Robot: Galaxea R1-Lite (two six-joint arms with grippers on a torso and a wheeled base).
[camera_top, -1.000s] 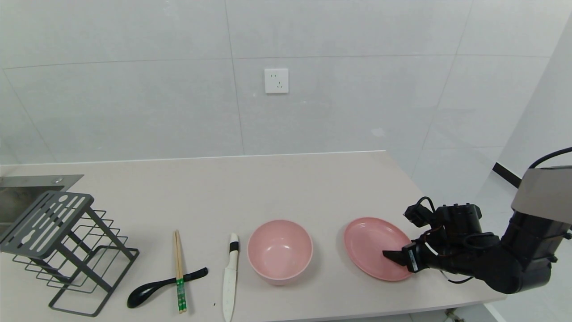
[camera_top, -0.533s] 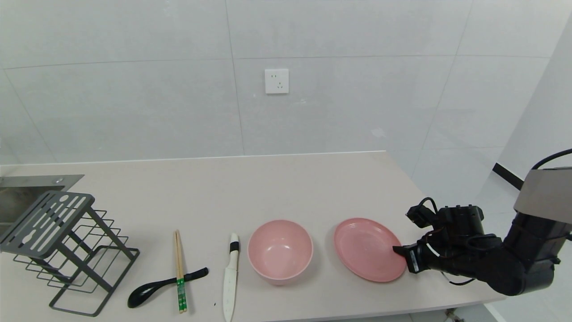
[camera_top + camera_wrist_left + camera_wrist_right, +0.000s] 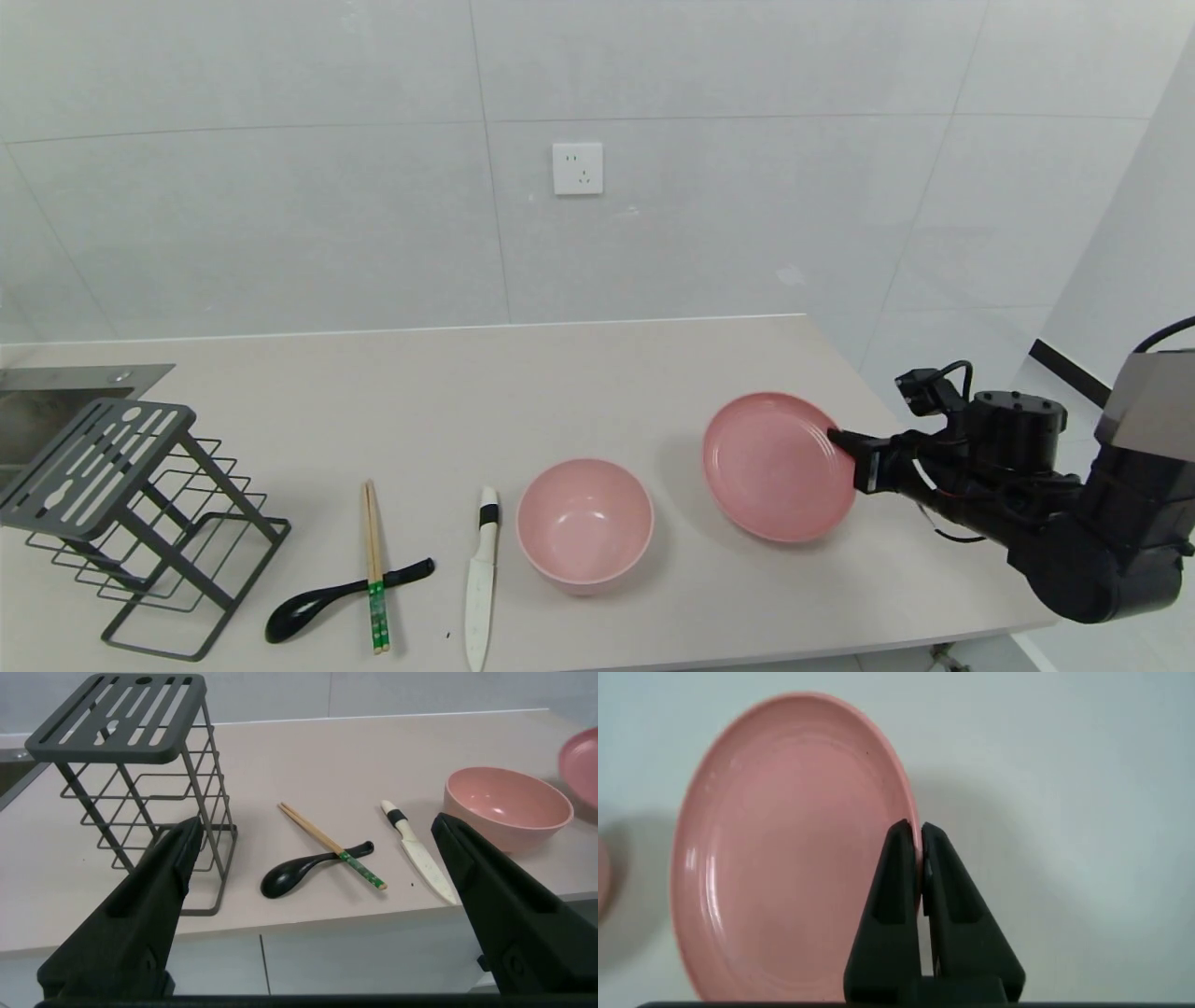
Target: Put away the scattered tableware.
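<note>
Tableware lies along the near edge of a pale beige countertop (image 3: 579, 392) in the head view. From the robot's left it runs: a dark grey wire rack with a slotted top (image 3: 131, 523), a glossy black soup spoon (image 3: 327, 595), a pair of wooden chopsticks with green tips (image 3: 375, 565) crossing the spoon's handle, a white knife with a black band (image 3: 483, 579), and a round pink bowl (image 3: 584, 523) standing upright. Beside the bowl on the robot's right, the round pink plate (image 3: 780, 467) is held off the counter and tilted, its face turned toward the camera and its shadow on the surface beneath. The right gripper (image 3: 840, 441) pinches the plate's rim on the side away from the bowl. A steel sink (image 3: 56, 392) is set into the counter behind the rack, and a white wall socket (image 3: 577, 168) sits on the tiled wall. From the left wrist camera, the left gripper (image 3: 316, 821) hangs before the counter's front edge with its two black fingers spread wide and nothing between them; rack, spoon, chopsticks, knife and bowl lie beyond it. From the right wrist camera, the two black fingers are clamped together on the plate's thin rim.
</note>
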